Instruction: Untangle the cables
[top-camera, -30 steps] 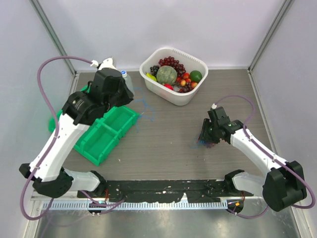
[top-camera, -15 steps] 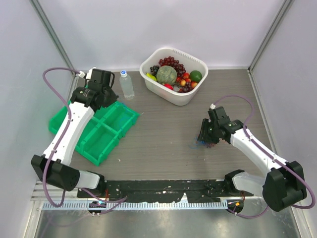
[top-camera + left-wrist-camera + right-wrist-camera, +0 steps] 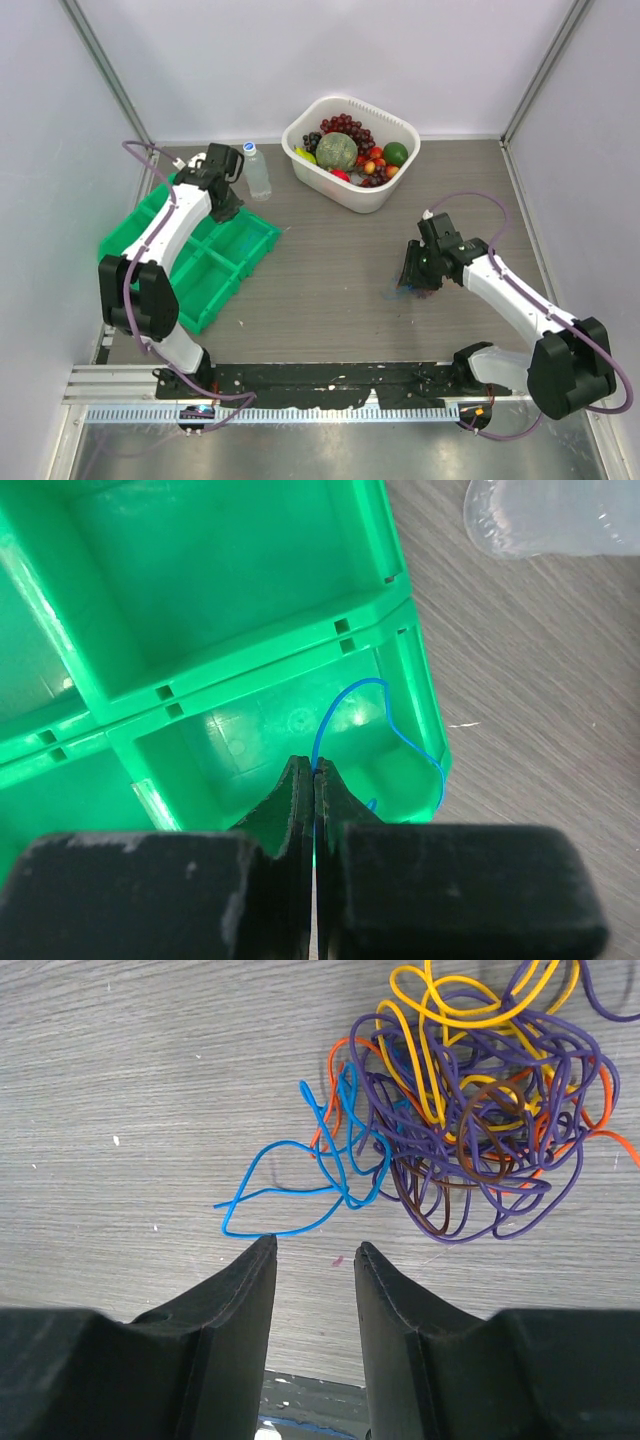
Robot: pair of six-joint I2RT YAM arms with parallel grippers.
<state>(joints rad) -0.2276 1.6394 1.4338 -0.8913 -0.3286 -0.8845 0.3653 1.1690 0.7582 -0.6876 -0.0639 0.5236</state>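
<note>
Spotted the left gripper [image 3: 313,770] pinched tight on a thin blue wire loop [image 3: 340,705], looping over the corner compartment of the green plastic divided bin [image 3: 250,670]. Found the right gripper [image 3: 315,1250] half-spread, gripping nothing, just short of the tangled purple, yellow, orange, brown and blue wire bunch [image 3: 470,1110] on the grey wood-grain table [image 3: 150,1080].

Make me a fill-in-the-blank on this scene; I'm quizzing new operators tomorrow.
The left pincer is shut on a ____ cable.
That cable hangs over a compartment of the ____ bin.
The right pincer stands ____ near the tangle.
Missing words: blue; green; open.
</note>
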